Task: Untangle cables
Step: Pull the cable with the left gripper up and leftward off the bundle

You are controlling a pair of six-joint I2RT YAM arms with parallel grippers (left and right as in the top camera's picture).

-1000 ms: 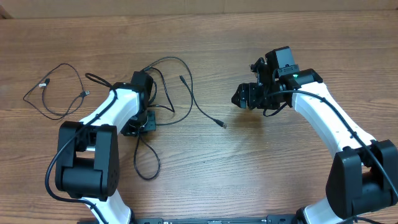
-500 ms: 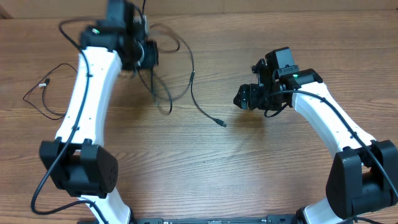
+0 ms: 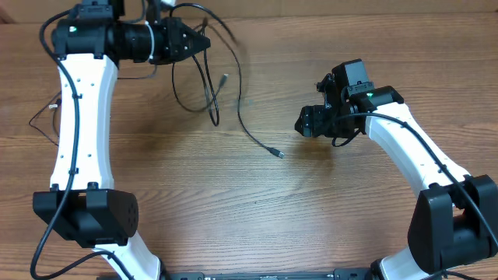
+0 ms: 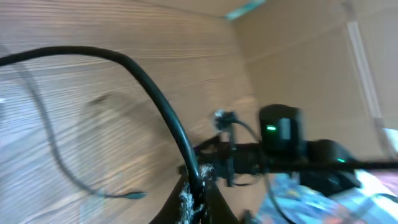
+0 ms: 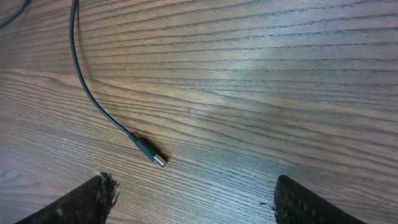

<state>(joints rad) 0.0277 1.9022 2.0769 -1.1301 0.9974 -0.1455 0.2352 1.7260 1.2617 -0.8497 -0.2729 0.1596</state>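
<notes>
Overhead view: shows the left tool (image 3: 187,40) lifted over the far left of the worktop (image 3: 257,225), clamped on a strand of the cables (image 3: 204,85), loops hanging blurred beneath it. Traces one free strand (image 3: 247,128) from those loops toward the robot and rightward to a plug end (image 3: 277,154) lying flat on the wood. Places the right tool (image 3: 303,122) near that plug end, beyond it and to its right, jaws spread wide, gripping nothing; far nearer to it than the left tool. Long axis of the free strand: diagonal, far left to near right, plug end toward the right arm. Suggests a reach by the right tool leftward and down onto that end. Right wrist view: confirms both fingers (image 5: 93,200) parted and bare, plug end ahead between them, touching neither; omits the hanging tangle. Left wrist view: adds the pinch itself, strand caught at the tool's tip; blurred, unclear on everything below.
</notes>
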